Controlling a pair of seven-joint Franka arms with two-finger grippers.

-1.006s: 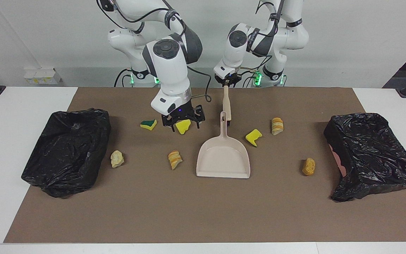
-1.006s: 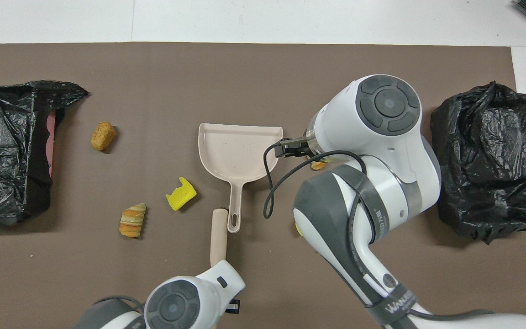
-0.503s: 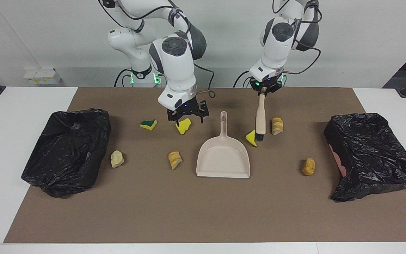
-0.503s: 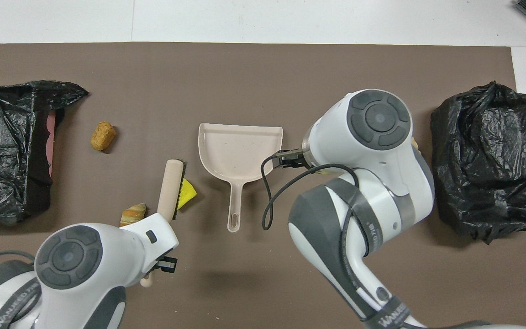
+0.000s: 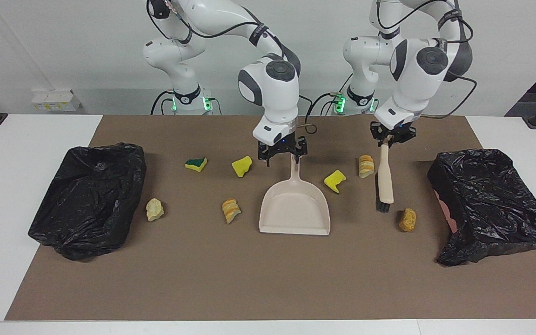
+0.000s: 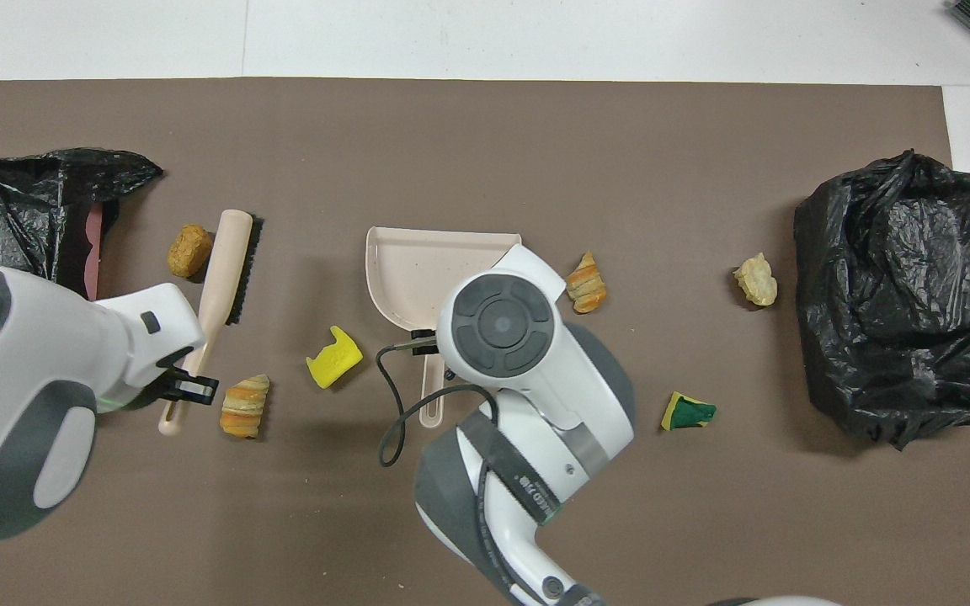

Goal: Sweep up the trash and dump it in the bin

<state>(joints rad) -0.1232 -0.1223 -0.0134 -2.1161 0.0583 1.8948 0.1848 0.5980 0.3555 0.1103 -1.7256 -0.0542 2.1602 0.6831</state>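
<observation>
Trash [image 5: 241,166] under right arm shows only facing.

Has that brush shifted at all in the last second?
Yes. The left gripper has carried the brush from beside the dustpan handle toward the left arm's end, near the black bin.

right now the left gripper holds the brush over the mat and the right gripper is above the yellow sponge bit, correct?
Not quite. The left gripper does hold the brush over the mat, but the right gripper is above the dustpan handle, beside the yellow sponge bit. The facing view shows it.
</observation>
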